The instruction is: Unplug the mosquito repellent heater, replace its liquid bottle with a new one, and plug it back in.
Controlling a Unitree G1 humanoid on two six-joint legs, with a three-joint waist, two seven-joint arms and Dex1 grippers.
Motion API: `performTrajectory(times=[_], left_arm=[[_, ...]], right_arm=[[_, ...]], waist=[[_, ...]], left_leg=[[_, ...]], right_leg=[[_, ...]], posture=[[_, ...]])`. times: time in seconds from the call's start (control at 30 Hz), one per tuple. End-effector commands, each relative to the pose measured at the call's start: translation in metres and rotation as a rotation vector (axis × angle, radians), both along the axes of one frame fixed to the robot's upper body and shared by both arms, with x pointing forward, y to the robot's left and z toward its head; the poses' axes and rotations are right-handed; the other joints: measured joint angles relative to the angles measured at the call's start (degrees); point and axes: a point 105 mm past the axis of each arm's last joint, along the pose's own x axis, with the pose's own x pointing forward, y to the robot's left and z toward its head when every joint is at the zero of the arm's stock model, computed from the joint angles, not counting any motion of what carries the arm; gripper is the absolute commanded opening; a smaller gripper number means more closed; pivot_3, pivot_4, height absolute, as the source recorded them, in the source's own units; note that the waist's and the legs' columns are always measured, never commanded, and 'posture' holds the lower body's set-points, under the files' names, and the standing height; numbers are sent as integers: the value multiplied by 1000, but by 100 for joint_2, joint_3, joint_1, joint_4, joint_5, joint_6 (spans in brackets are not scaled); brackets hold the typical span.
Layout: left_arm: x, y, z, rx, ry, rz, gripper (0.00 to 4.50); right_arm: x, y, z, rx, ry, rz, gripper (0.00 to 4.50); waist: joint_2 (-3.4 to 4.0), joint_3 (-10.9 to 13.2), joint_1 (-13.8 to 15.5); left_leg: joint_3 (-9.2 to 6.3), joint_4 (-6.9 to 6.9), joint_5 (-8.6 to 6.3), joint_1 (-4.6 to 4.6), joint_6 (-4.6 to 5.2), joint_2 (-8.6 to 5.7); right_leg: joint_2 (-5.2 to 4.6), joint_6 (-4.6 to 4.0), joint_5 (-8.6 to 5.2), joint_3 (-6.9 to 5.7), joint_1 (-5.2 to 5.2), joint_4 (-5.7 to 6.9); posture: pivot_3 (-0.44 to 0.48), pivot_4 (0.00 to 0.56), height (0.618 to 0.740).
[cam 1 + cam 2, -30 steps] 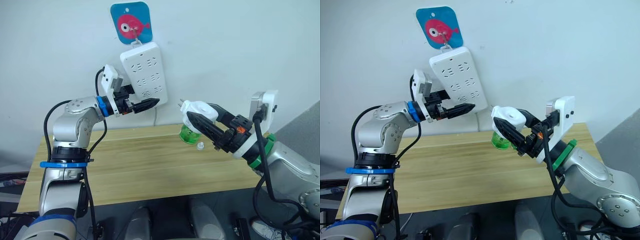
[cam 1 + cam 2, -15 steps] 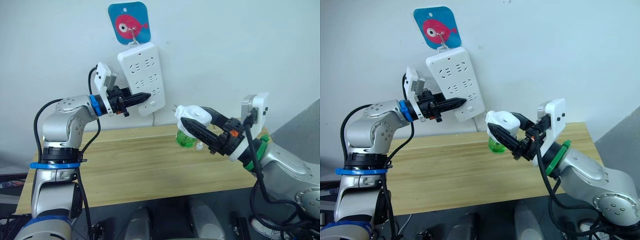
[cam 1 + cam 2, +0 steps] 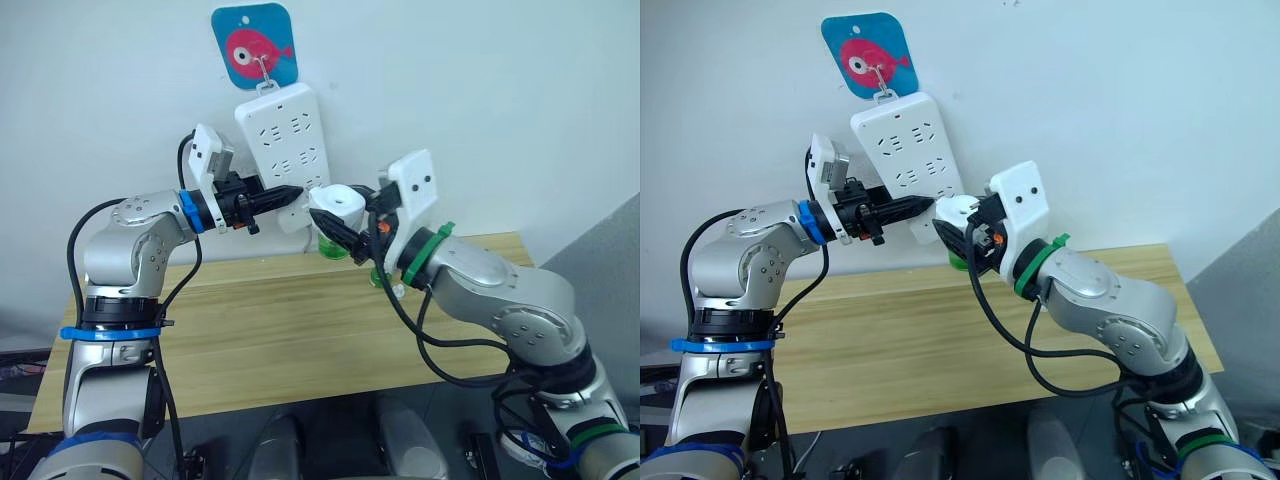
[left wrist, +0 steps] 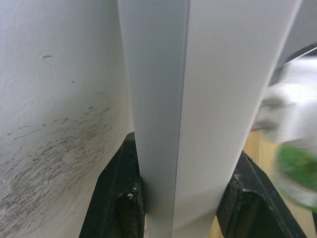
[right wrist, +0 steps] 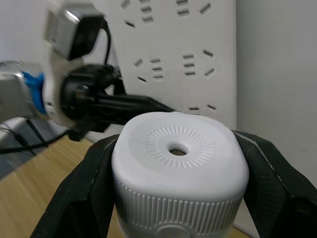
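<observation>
A white power strip point(image 3: 283, 140) hangs on the wall, and my left gripper point(image 3: 293, 195) is shut on its lower edge; the left wrist view has the strip's edge point(image 4: 198, 99) between both black fingers point(image 4: 119, 203). My right gripper point(image 3: 345, 217) is shut on the mosquito repellent heater point(image 3: 337, 202), a white unit with its green liquid bottle point(image 3: 333, 247) underneath. The heater is held up just right of the strip's lower corner, close to the left fingertips. Seen from the right wrist, the heater's round-holed top point(image 5: 178, 163) faces the camera.
A long wooden table point(image 3: 270, 340) runs along the white wall below both arms. A blue plaque with a red fish point(image 3: 255, 45) carries the hook that the strip hangs from. A grey panel point(image 3: 610, 280) rises at the far right.
My left gripper has closed on the strip's lower edge. The right arm has swung left, carrying the heater with its bottle from over the table's right part to beside the strip.
</observation>
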Motion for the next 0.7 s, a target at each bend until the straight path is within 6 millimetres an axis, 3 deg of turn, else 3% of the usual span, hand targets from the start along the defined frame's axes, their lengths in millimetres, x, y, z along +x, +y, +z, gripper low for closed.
performTrajectory(times=[0.03, 0.7], left_arm=[[-8, -7, 13, 9, -59, -43, 1325], [-10, -8, 11, 18, -55, -48, 1325]], right_arm=[[-1, 4, 16, 3, -77, 9, 3063], [4, 1, 22, -72, -186, -36, 3063]], waist=[[0, 0, -1], [0, -9, -23]], left_leg=[[-2, 0, 0, 0, 0, 1], [-3, 3, 0, 3, 0, 1]], right_leg=[[1, 0, 0, -1, -1, 2], [1, 0, 0, 0, -6, 22]], posture=[[-198, 167, 740], [-194, 170, 740]])
